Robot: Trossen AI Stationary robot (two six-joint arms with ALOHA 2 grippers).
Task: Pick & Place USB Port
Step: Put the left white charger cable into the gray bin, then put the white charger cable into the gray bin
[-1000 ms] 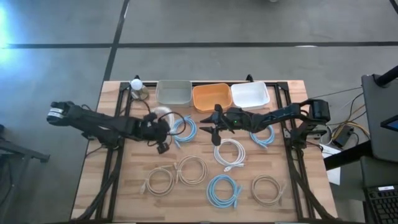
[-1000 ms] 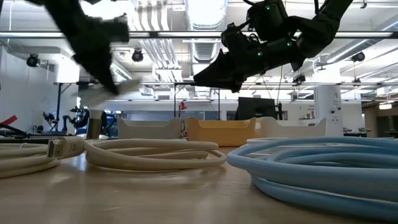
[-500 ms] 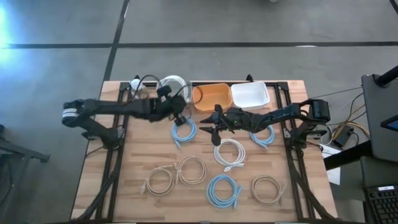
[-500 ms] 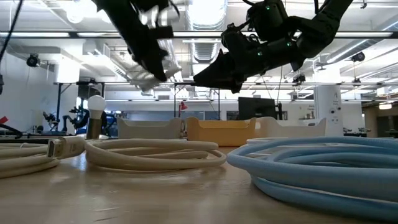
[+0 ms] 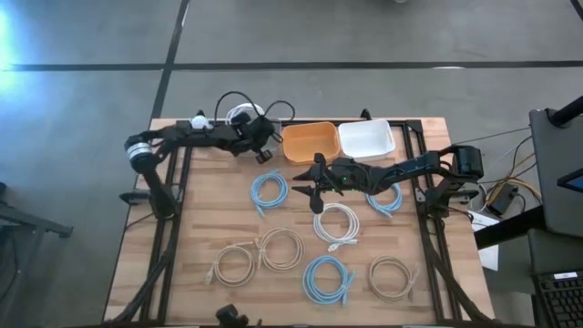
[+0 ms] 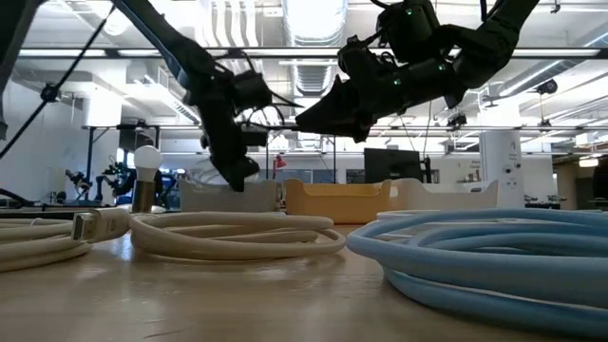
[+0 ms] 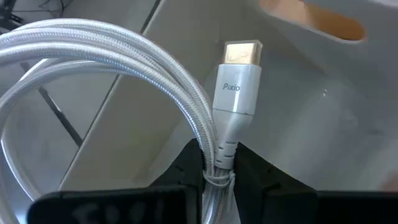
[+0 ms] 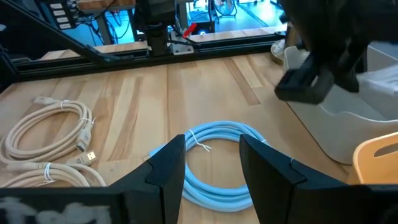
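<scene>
White cable (image 7: 124,81) is pinched in my closed left gripper (image 5: 260,137) over the grey bin (image 7: 348,124) at upper centre of the high view; its loops overhang the rim and may snag, while my open right gripper (image 5: 305,189) idles mid-table.

One legible mark: "Pixio", grey lettering on the white plug housing (image 7: 235,93) of the white braided cable (image 7: 124,56), left wrist view, just under the gold connector tip at 12 o'clock. Nothing else readable in any view.
</scene>
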